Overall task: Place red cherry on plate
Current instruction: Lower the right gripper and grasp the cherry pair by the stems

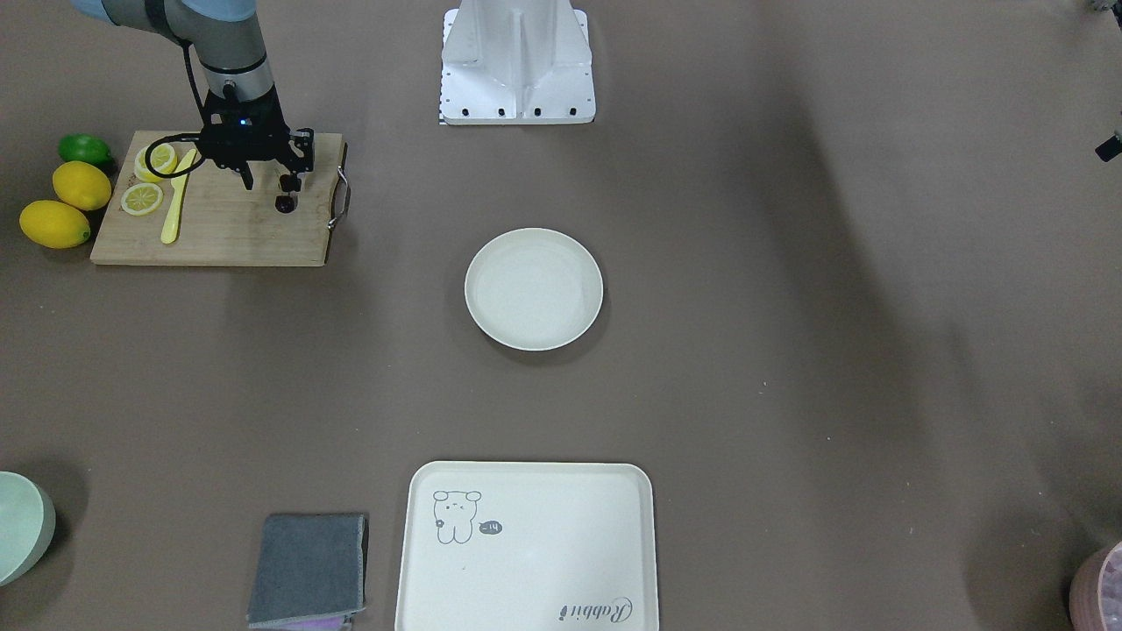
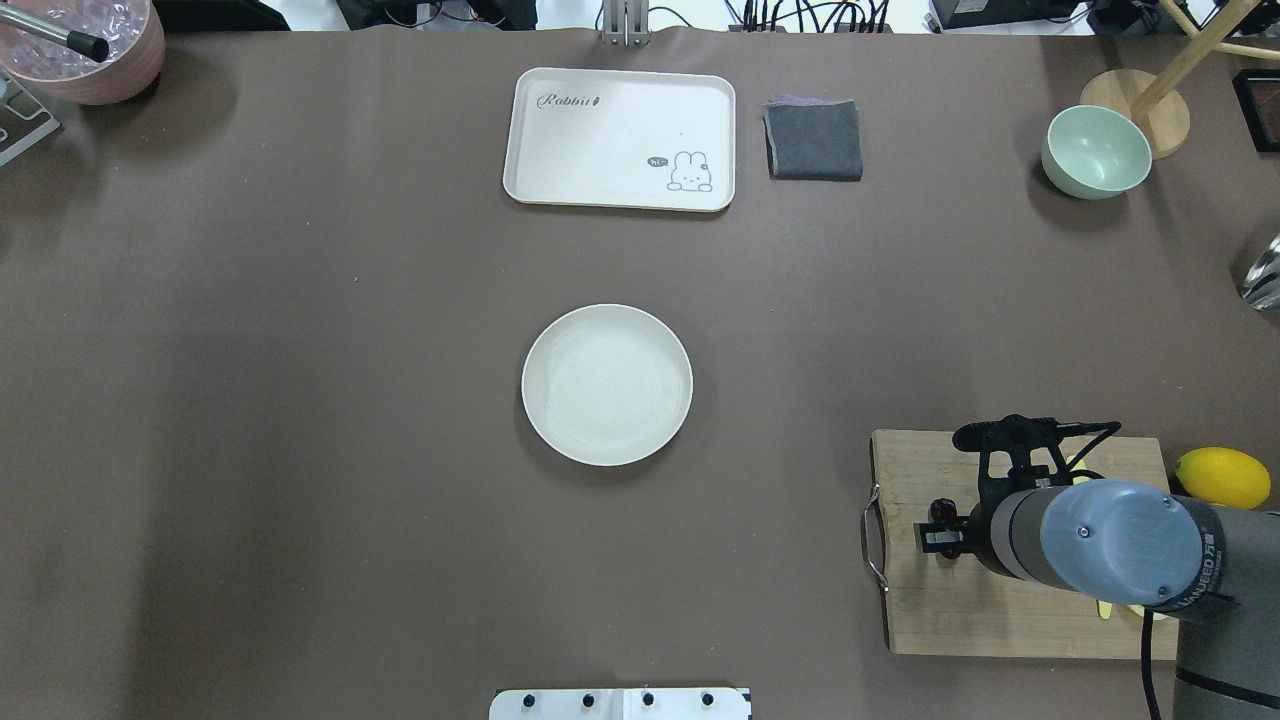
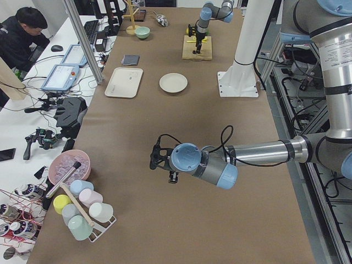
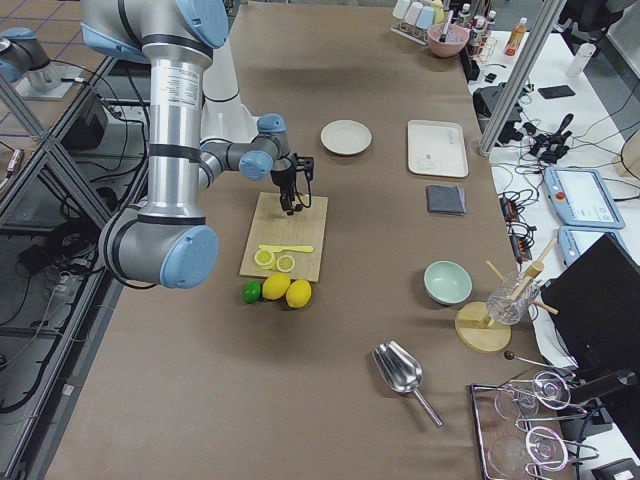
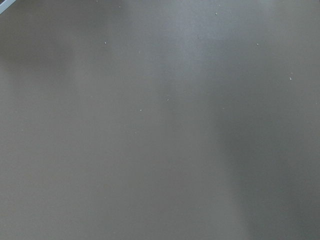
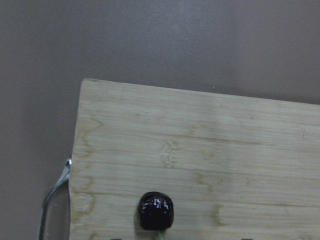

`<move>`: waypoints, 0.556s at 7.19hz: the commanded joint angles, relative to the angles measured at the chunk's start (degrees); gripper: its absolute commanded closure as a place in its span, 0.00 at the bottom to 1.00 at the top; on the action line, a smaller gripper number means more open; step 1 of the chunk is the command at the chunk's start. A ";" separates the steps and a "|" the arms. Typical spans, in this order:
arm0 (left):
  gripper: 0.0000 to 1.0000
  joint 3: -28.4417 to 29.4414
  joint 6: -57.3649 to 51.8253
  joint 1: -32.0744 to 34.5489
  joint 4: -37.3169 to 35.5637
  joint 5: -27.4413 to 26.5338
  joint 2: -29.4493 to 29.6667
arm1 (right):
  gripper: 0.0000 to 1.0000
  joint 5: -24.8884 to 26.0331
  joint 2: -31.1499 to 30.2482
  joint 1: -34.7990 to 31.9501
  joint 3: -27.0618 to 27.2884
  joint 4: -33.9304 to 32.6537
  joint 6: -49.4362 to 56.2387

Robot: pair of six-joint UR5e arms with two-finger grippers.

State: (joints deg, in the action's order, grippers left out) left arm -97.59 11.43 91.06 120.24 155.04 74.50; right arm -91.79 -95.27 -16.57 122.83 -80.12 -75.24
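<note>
My right gripper (image 1: 268, 185) hangs pointing down over the handle end of the bamboo cutting board (image 1: 237, 235). From the front camera I read its two black fingers (image 1: 247, 179) as spread, with a clear gap between them. The red cherry (image 1: 285, 204) sits at that end of the board, near the metal handle (image 1: 340, 198) and just beneath the finger on the handle side. I cannot tell whether that finger touches it. My right wrist camera shows the cherry as one glossy dark ball on the wood, its green stem running off the bottom of the picture. The second fruit of the pair is hidden from me.

The plate (image 1: 534, 289) lies at the middle of the table, well apart from the board and the cherry.

At the board's other end I see two lemon slices (image 1: 143, 198) with a yellow knife (image 1: 173, 215) beside them. Just off that edge, two whole lemons (image 1: 81, 185) and a lime (image 1: 85, 149) sit clustered together.

My left gripper (image 3: 154, 163) shows only in the left-side camera, high over the brown table cover (image 3: 137, 220) and far from the plate. I cannot tell whether its fingers are spread or pressed together, and its wrist camera gives me only the cover.

Across the table from the robot lie the rabbit tray (image 1: 526, 561), a folded grey cloth (image 1: 307, 568) just beside it, and a pale green bowl (image 1: 22, 526) near the corner.
</note>
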 commanded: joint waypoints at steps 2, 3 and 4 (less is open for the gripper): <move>0.01 -0.06 0.00 0.00 0.00 0.00 0.03 | 0.61 1.96 0.00 2.15 -0.05 0.14 -3.06; 0.01 -0.06 0.00 0.00 0.00 0.00 0.03 | 0.67 2.40 0.00 2.67 -0.05 0.14 -3.94; 0.01 -0.06 0.00 0.00 0.00 0.00 0.12 | 0.78 2.93 0.00 3.29 -0.05 0.14 -4.99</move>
State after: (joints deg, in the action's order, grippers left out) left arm -97.64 11.43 91.06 120.23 155.04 74.56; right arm -89.50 -95.27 -14.01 122.79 -79.98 -79.01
